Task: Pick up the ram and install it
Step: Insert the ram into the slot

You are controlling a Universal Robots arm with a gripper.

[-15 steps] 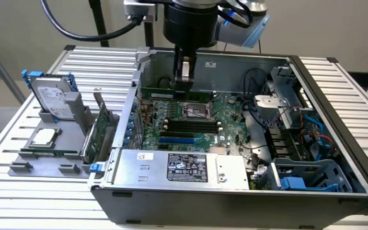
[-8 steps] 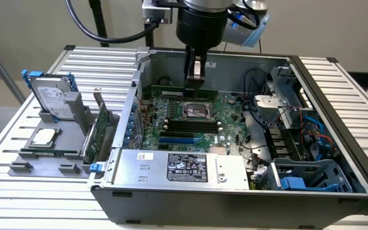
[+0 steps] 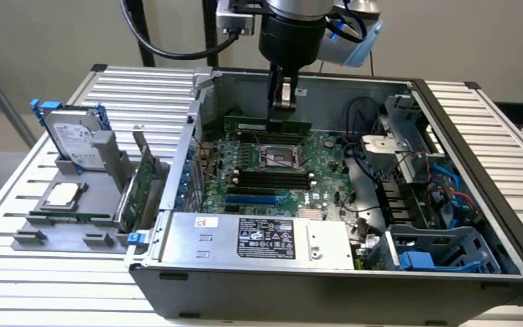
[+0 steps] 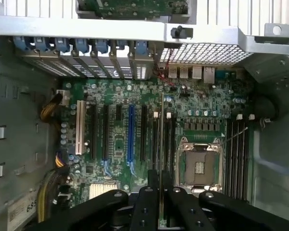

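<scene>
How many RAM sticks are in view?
1. The ram is held between the fingers of the gripper, over the motherboard beside the CPU socket. Others may be hidden.

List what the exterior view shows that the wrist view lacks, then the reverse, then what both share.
Exterior view adds: a hard drive standing in a grey holder, a processor lying flat and an expansion card on edge, all outside the case on the exterior view's left, plus the power supply. Wrist view adds: the rear ports, a vent grille and a white slot. Both: the motherboard, its empty socket, the memory slots, and the tool shut on the ram beside the socket.
</scene>
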